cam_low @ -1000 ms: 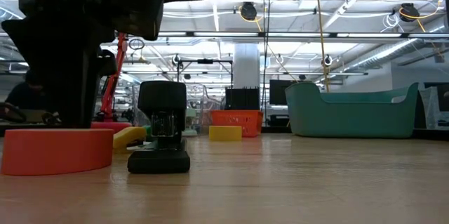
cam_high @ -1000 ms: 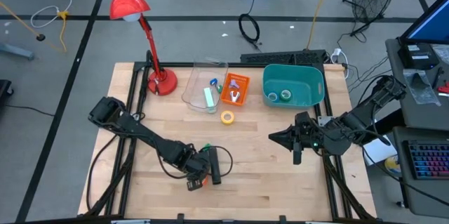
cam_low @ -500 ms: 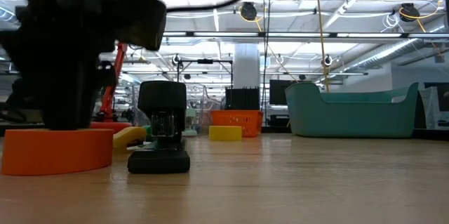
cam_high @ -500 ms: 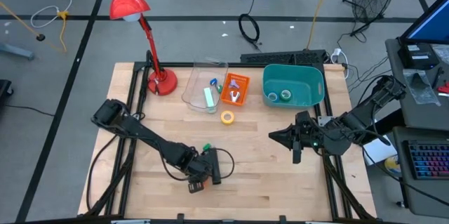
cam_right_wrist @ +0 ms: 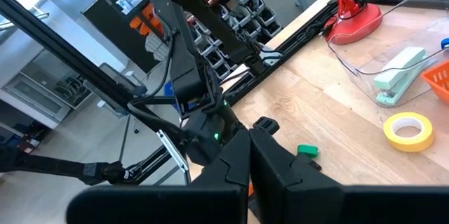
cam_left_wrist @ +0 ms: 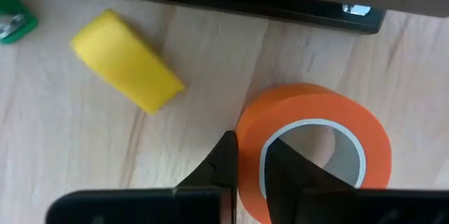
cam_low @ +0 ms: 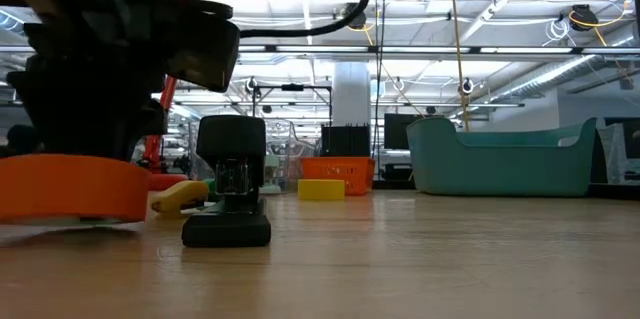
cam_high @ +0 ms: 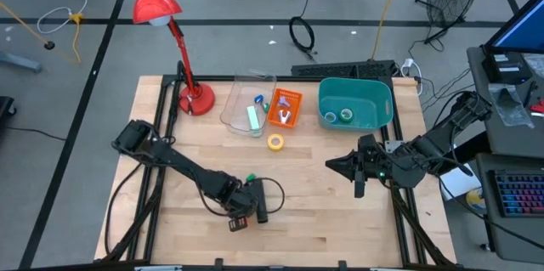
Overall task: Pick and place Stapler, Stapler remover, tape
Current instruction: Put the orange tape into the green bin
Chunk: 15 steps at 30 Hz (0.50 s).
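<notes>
The orange tape roll (cam_left_wrist: 319,143) is in my left gripper (cam_left_wrist: 245,171), near the table's near edge (cam_high: 240,220); in the low view it hangs just above the wood (cam_low: 70,187). The black stapler (cam_high: 262,201) lies flat on the table right beside it. A small green piece (cam_high: 251,178) and a yellow block (cam_left_wrist: 126,69) lie close by. The yellow tape roll (cam_high: 275,142) lies flat mid-table. Two more rolls sit in the teal bin (cam_high: 374,101). My right gripper (cam_high: 354,169) hovers shut at the right side. My left gripper holds the orange tape roll by its wall (cam_left_wrist: 247,136). One finger (cam_left_wrist: 224,164) is outside the ring and the other (cam_left_wrist: 287,171) is inside its pale centre. The fingers come from above. The roll is lifted just clear of the table, lying roughly flat (cam_low: 70,187).
A clear container (cam_high: 246,105) with a pale green stapler, an orange box (cam_high: 285,107) and the red lamp's base (cam_high: 195,98) stand along the far side. Open wood lies between the yellow roll and the right gripper.
The left gripper has come down a little and closed on the orange tape roll: a second ago the roll stood flat on the table, now it hangs just above the wood. The stapler has stayed where it was.
</notes>
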Motion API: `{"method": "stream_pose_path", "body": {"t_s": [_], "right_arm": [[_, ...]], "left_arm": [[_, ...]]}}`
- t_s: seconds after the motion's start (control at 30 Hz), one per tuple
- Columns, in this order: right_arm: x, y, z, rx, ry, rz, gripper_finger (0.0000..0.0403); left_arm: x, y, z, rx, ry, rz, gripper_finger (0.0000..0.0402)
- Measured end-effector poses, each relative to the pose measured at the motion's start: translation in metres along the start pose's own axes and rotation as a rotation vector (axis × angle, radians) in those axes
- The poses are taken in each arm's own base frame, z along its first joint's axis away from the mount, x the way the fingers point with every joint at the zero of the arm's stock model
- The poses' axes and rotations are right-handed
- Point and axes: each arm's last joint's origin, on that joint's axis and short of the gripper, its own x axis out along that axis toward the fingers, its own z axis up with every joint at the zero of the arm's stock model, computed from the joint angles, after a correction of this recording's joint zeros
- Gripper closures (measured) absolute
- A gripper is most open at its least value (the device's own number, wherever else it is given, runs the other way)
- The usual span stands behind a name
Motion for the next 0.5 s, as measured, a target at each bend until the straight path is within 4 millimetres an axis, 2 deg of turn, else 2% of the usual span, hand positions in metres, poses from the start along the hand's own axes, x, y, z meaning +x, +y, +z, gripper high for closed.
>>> {"method": "stream_pose_path", "body": {"t_s": [0.1, 0.23, 0.4, 0.5], "right_arm": [[0.000, 0.000, 0.000, -0.002, -0.001, -0.001, 0.0403], [0.000, 0.000, 0.000, -0.002, -0.001, 0.000, 0.0403], [0.000, 0.000, 0.000, -0.034, 0.001, 0.003, 0.0403], [0.000, 0.001, 0.000, -0.054, 0.007, 0.010, 0.0399]], "left_arm": [[-0.012, 0.002, 0.004, -0.040, -0.023, -0.027, 0.0366], [-0.045, 0.005, 0.007, -0.075, -0.123, -0.057, 0.0366], [-0.104, 0.019, 0.013, -0.163, -0.386, -0.055, 0.0366], [-0.140, 0.032, 0.023, -0.192, -0.568, -0.121, 0.0366]]}}
